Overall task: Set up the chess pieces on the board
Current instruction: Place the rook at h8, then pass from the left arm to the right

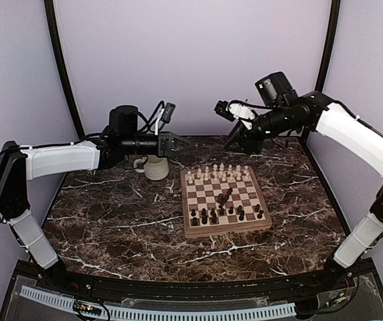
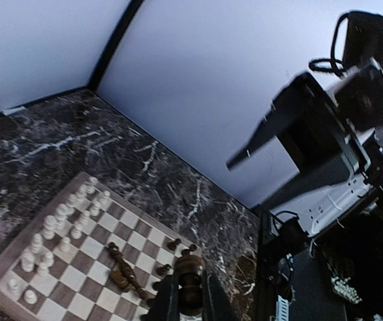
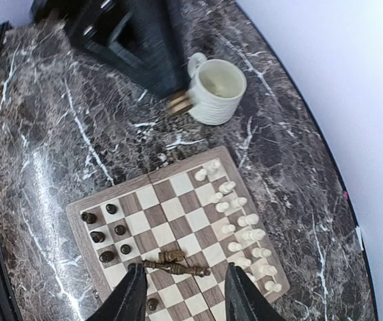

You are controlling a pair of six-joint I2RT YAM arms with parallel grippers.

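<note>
1. The chessboard [image 1: 228, 231] lies flat on the dark marble tabletop [image 1: 111, 227], a little right of centre.
2. On the board's two near rows stand the dark chess pieces [image 1: 204, 215], upright and unevenly spaced, with gaps between them.
3. In the middle of the board a few fallen dark pieces [image 3: 178, 266] lie on their sides, touching one another and apart from both rows.
4. Along the two far rows stand the white chess pieces [image 1: 221, 171], upright and close together.
5. A cream mug [image 1: 156, 167] stands upright on the tabletop, off the board and just left of its far left corner, with its handle to the left.
6. The left jaws hang in the air over the far side of the mug. They are closed on a single dark chessman [image 2: 191, 287], which lies level between the two fingers [image 2: 168, 302].
7. The right jaws hang in the air beyond the board's far edge, looking down on it. Their fingers [image 3: 128, 301] are spread apart with nothing between them.
</note>
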